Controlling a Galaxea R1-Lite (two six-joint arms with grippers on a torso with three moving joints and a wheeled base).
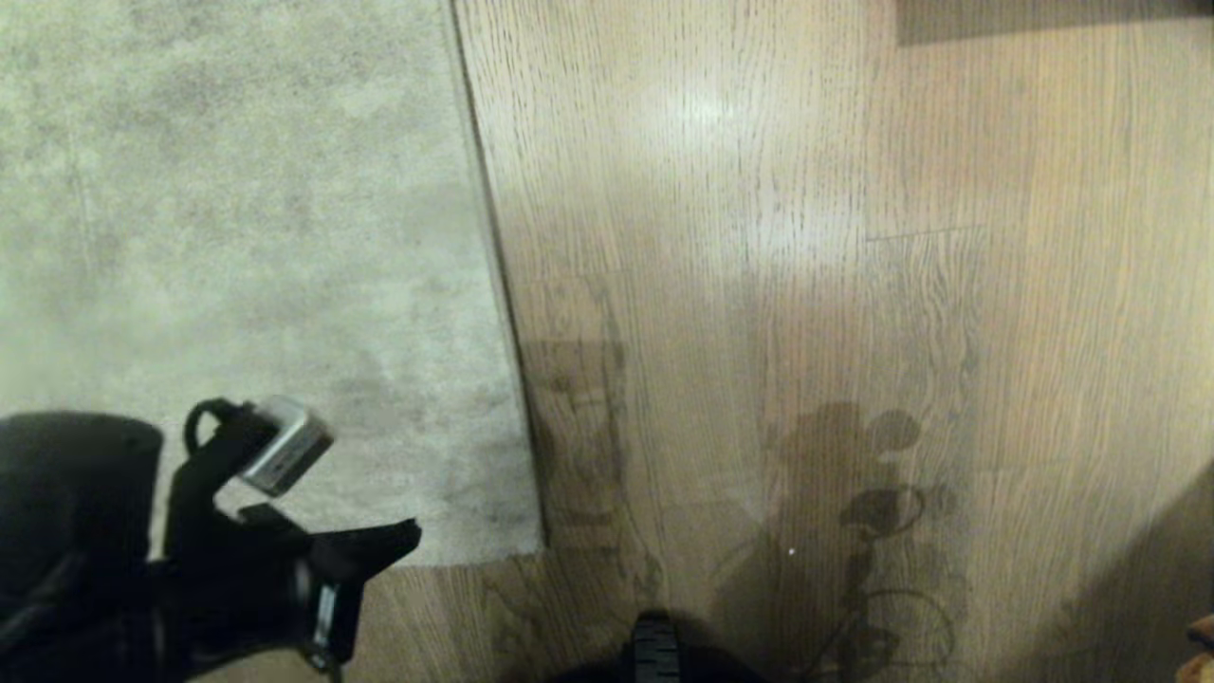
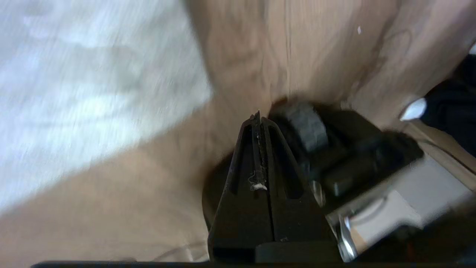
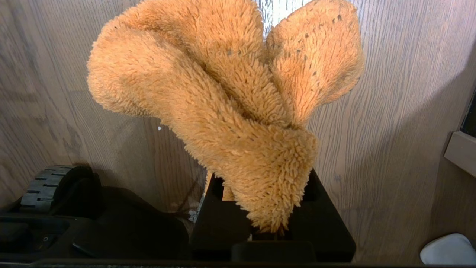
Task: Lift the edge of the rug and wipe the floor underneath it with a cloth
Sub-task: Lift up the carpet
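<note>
The rug [image 1: 237, 237] lies flat on the left, pale grey and mottled. The rug edge [image 1: 498, 285] runs down to a corner [image 1: 536, 545] on the wood-grain floor [image 1: 806, 237]. My left gripper [image 1: 410, 533] hovers low over the rug's near corner, shut and empty, its tip pointing toward that corner. The left wrist view shows the shut left gripper [image 2: 258, 117] above bare floor [image 2: 297, 52], with the rug [image 2: 74, 93] off to one side. The fluffy orange cloth [image 3: 223, 104] bulges out of my right gripper [image 3: 262, 186], which is shut on it above the floor [image 3: 390, 111]. The right arm is outside the head view.
My base [image 1: 654, 655] shows at the bottom middle, with its wheel [image 3: 44, 186] beside the right gripper. A dark strip [image 1: 1043, 19] crosses the far right. A ledge [image 3: 461, 149] and a white object [image 3: 446, 249] sit at one side of the right wrist view.
</note>
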